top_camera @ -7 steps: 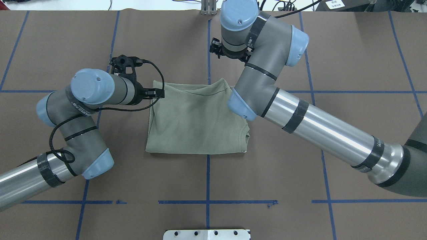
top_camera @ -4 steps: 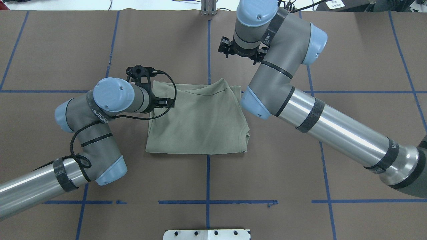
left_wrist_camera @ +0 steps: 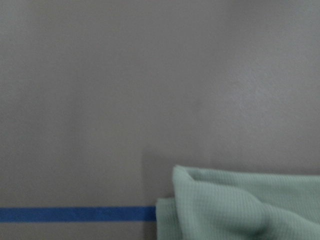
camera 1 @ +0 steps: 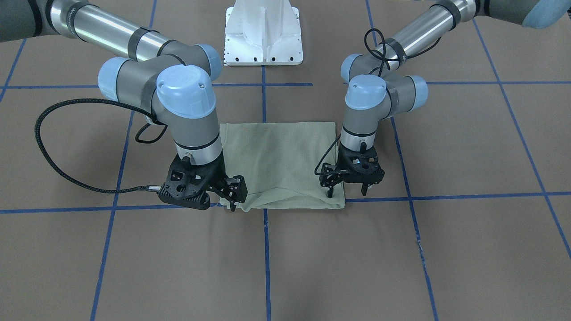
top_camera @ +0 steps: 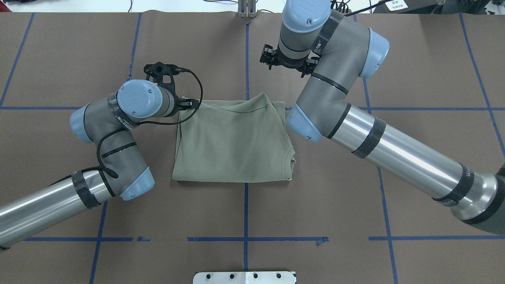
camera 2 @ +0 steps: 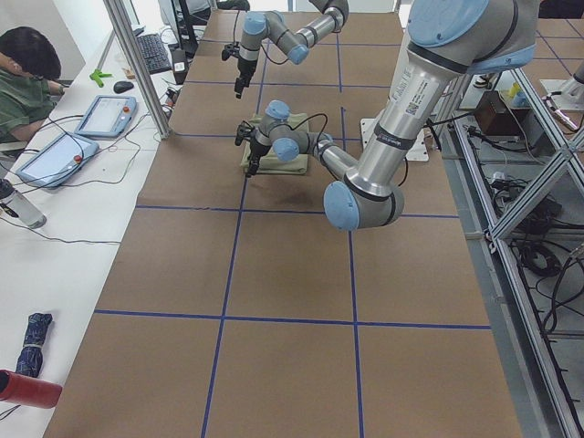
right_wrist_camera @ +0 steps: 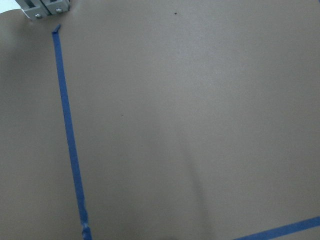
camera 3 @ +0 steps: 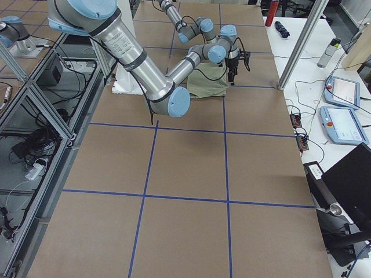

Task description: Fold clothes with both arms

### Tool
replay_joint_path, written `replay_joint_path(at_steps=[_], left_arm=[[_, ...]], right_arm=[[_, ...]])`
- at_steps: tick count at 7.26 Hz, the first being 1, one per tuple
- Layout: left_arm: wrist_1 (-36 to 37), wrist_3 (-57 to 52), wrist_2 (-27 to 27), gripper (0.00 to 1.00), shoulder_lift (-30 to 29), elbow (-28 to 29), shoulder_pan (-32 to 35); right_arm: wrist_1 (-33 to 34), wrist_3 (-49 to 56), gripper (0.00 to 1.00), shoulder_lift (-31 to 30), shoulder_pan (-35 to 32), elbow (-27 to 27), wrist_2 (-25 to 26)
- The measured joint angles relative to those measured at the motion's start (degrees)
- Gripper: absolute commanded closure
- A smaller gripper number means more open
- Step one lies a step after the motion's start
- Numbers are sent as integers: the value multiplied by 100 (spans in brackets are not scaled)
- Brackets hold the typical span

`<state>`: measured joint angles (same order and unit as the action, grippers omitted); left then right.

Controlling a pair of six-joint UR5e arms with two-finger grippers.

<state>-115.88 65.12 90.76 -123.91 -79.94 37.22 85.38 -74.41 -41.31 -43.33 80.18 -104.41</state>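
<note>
The sage-green shirt lies folded into a rough rectangle at the table's middle, neck opening at its near right corner. In the front-facing view my left gripper hangs open at the shirt's far left corner: one fingertip is over the cloth, the other off it over the table. My right gripper is tilted, fingers apart, just beside the far right corner and holding nothing. The left wrist view shows only a cloth corner. The right wrist view shows bare table.
Blue tape lines grid the brown table cover. The white pedestal base stands at the robot's edge. A metal bracket sits at the far edge. A seated person and tablets are at a side table.
My right arm has moved slightly to the right. My left wrist first shifted right toward the shirt, then back toward the far side.
</note>
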Motion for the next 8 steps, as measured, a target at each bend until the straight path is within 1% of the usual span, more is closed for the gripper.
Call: replay_joint_path(at_steps=[2,3,4,5,6,7,8], left_arm=[[-48,-430,-160,0,-39,445,287],[-86,-711,-182,0,-48,489,439],[-89,-978,39,0,-26,333,651],[-1,-1304,491,0,135,-108,924],[255,-1835,958,0,484,-802,1251],[654,-2552,1405,0,836,-1457,1640],[1063,-3413,1942,0,1190,-1974,2164]], right_arm=[[-7,76,0,-221,-3,234,-10],[1,176,0,-309,-29,359,-45],[12,391,0,-378,-139,429,-212],[40,775,0,-536,-365,532,-536],[160,1484,0,-880,-697,790,-880],[427,2454,0,-1299,-1095,1159,-1124],[822,3623,0,-1749,-1612,1539,-1385]])
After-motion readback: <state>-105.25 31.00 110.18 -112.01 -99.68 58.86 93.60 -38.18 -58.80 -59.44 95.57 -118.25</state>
